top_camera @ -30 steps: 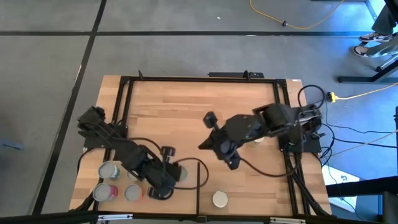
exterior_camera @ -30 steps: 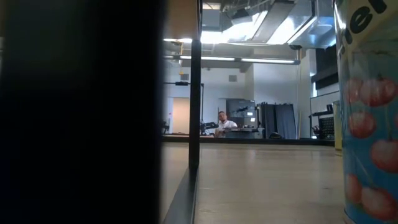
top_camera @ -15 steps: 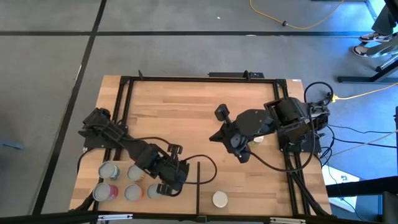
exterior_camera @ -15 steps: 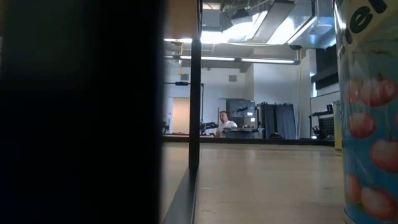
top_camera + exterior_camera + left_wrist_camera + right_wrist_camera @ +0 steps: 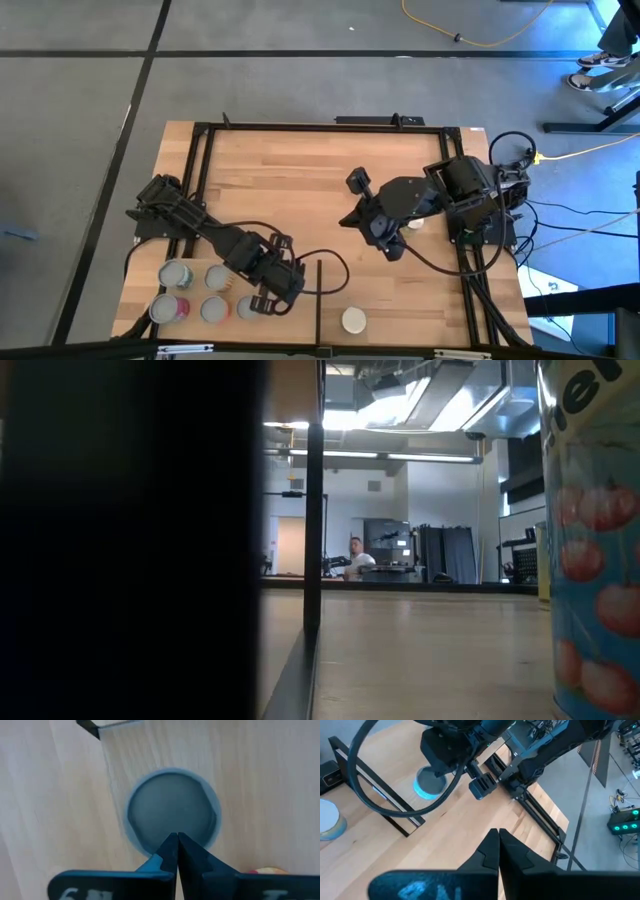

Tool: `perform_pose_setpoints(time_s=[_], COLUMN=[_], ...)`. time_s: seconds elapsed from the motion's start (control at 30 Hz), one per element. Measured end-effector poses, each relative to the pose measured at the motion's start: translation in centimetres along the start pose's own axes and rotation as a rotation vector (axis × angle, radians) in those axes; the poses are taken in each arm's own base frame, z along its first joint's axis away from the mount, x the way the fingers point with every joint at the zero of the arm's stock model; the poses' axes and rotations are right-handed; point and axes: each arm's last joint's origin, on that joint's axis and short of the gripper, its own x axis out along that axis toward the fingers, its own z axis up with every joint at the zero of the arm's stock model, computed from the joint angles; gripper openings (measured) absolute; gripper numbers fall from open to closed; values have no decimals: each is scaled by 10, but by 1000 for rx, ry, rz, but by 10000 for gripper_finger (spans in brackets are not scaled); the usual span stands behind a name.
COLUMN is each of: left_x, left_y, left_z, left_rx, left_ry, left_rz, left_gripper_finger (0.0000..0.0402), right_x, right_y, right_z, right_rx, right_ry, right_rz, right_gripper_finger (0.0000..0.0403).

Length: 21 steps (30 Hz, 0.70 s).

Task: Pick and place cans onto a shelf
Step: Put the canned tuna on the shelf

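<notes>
Wood tabletop (image 5: 300, 180), black-framed. Nearest edge: white-topped can (image 5: 353, 320) alone; grey-topped cans (image 5: 176, 274) cluster at the left corner. Left gripper (image 5: 175, 845), fingers pressed together, empty, hovers over one can (image 5: 172, 815). Right gripper (image 5: 497, 840), fingers together, mid-table, empty.

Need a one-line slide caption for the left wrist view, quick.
Shut left gripper poised directly over a grey-topped can standing on the light wood board.
</notes>
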Motion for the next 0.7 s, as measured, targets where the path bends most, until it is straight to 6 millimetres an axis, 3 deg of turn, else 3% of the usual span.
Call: perform_pose_setpoints(time_s=[0.7], left_x=[-2], left_y=[-2], left_z=[-19], left_rx=[-86], left_ry=[200], left_rz=[-11], left_gripper_finger=[0], right_x=[0], right_y=[0], right_z=[0], right_rx=[0], right_ry=[-1], right_rz=[2], right_gripper_finger=[3])
